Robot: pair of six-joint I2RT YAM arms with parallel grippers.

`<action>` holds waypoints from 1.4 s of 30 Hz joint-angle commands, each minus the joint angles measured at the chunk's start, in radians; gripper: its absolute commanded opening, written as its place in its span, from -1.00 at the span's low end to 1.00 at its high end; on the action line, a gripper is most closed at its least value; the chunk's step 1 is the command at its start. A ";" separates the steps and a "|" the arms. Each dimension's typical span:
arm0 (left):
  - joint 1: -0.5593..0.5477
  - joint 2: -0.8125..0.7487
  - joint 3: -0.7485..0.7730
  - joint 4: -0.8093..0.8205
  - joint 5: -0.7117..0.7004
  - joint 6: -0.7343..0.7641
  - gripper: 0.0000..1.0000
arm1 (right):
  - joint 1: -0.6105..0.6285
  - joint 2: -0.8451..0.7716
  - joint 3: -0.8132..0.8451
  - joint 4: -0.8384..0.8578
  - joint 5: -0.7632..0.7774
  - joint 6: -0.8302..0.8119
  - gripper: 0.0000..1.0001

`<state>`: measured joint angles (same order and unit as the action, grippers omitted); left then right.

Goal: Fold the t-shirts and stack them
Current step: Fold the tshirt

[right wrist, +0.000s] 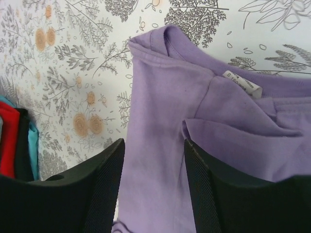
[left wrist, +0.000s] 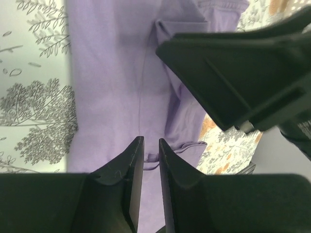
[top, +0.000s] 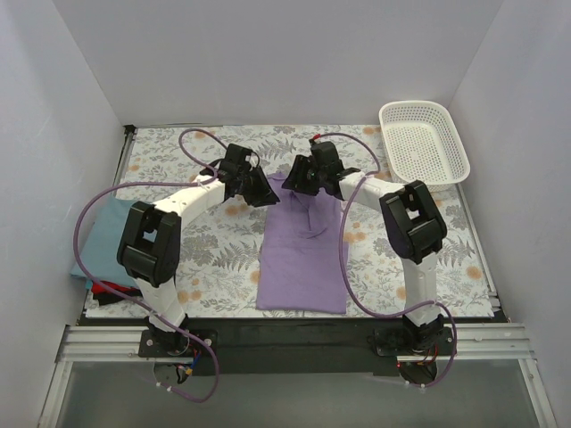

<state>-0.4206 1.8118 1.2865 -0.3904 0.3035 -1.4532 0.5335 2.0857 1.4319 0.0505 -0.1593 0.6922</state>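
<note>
The lilac t-shirt (top: pixel 302 259) lies mid-table, folded into a long narrow strip, collar end far from the bases. My left gripper (top: pixel 260 192) is at its far left corner. In the left wrist view the fingers (left wrist: pixel 151 140) stand almost together with nothing pinched between them. My right gripper (top: pixel 299 183) is at the collar end. In the right wrist view it (right wrist: pixel 154 141) is open, low over the lilac cloth (right wrist: pixel 160 97), holding nothing. Folded shirts lie at the left edge: blue-grey (top: pixel 103 236), with red and black (top: pixel 111 290) below.
A white mesh basket (top: pixel 424 143) stands at the far right corner. The two wrists are close together over the shirt's far end; the right gripper's body (left wrist: pixel 243 73) fills the left wrist view's right side. White walls enclose the floral table cover (top: pixel 214 241).
</note>
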 commanded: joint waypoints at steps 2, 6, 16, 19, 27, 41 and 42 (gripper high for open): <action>0.005 0.024 0.083 0.013 0.042 0.042 -0.61 | -0.024 -0.180 -0.033 -0.011 0.033 -0.029 0.20; 0.006 0.093 0.161 0.002 0.029 0.062 -0.43 | -0.088 -0.295 -0.169 -0.020 0.035 -0.063 0.20; -0.010 0.303 0.359 -0.065 0.008 0.053 -0.25 | -0.144 -0.431 -0.401 -0.031 -0.020 -0.229 0.15; -0.014 0.333 0.395 -0.062 0.009 0.047 -0.22 | -0.145 -0.409 -0.407 -0.017 -0.075 -0.293 0.12; -0.014 0.392 0.467 -0.074 0.025 0.030 -0.21 | -0.144 -0.391 -0.449 -0.017 -0.088 -0.333 0.11; -0.023 0.445 0.504 -0.090 0.000 -0.006 -0.29 | -0.136 -0.403 -0.539 0.029 -0.102 -0.293 0.00; -0.026 0.454 0.507 -0.090 0.002 -0.007 -0.29 | -0.135 -0.400 -0.545 0.031 -0.103 -0.292 -0.01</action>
<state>-0.4374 2.2765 1.7515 -0.4725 0.3138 -1.4494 0.3889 1.6897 0.8982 0.0280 -0.2462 0.3920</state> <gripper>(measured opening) 0.358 0.501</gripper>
